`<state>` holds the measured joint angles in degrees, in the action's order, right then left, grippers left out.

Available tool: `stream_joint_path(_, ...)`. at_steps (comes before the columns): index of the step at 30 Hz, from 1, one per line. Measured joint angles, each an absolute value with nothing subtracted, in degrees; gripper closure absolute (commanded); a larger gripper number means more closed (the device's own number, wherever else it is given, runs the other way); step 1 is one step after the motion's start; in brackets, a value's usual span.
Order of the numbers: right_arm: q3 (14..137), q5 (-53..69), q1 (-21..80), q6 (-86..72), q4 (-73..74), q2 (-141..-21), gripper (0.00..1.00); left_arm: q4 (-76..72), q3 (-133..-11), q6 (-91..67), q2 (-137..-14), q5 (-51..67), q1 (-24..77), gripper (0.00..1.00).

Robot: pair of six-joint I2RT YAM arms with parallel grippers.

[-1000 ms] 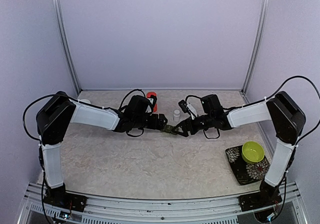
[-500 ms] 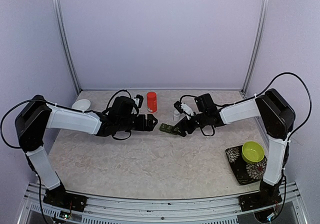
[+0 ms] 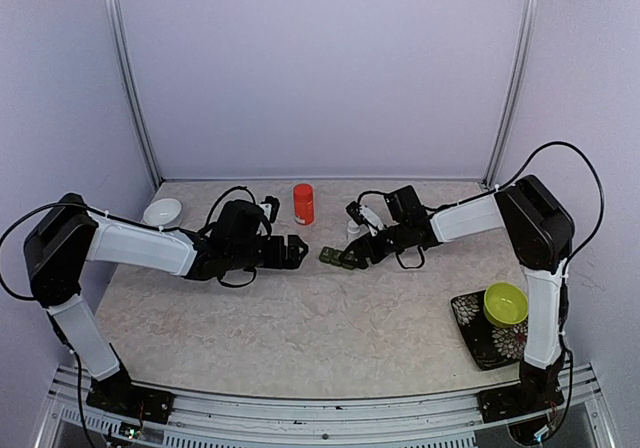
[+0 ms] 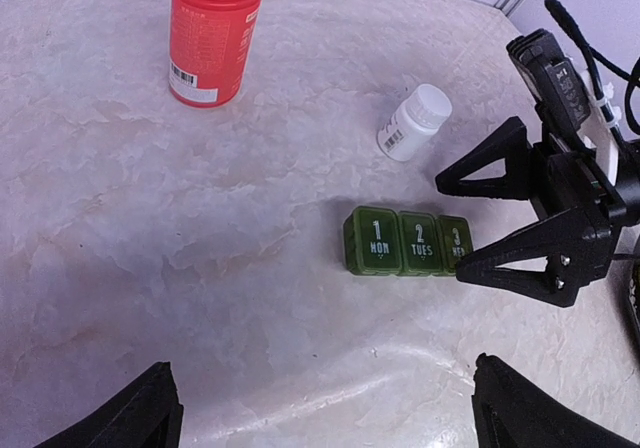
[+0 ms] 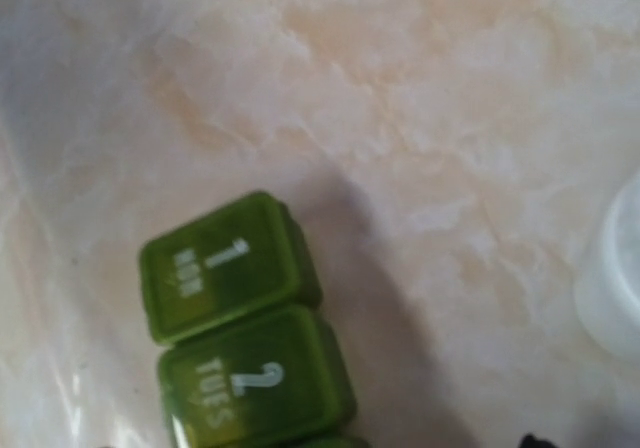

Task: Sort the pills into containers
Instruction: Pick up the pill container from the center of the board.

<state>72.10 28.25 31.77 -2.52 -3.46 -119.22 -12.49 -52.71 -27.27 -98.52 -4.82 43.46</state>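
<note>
The containers are one dark green pill box lying flat on the table, its three lids marked MON, TUES and WED and all shut. It also shows as the pill box and the pill box. My right gripper is open, with its black fingers straddling the WED end. My left gripper is open and empty, a short way left of the box, seen from above as the left gripper. No pills are in view.
A red-orange bottle and a small white bottle stand behind the box. A white bowl sits at the far left. A lime-green bowl rests on a dark floral tray at the near right.
Both grippers were open at the pill box a second ago. The left gripper has opened wider and drawn back to the left. The right gripper has widened and stayed at the box's right end.
</note>
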Motion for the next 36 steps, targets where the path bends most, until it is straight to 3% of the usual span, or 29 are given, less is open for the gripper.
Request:
stream_joint_path(12,75.9,25.5,34.7,0.7,-1.3,-122.6,0.2,-13.2,-52.6,-27.9,-98.7,-4.8,43.5,0.01)
stream_joint_path(22,76.4,21.4,36.3,4.4,-1.2,-123.1,0.41,-13.3,-52.4,-28.0,-99.7,-4.8,43.5,0.01)
stream_joint_path(26,76.4,20.4,36.3,5.7,-1.0,-123.1,0.61,-13.5,-52.4,-28.1,-100.2,-4.8,43.5,0.01)
stream_joint_path(36,75.5,21.4,36.9,8.1,-1.2,-122.5,0.65,-13.7,-52.4,-27.8,-101.3,-4.5,43.5,0.01)
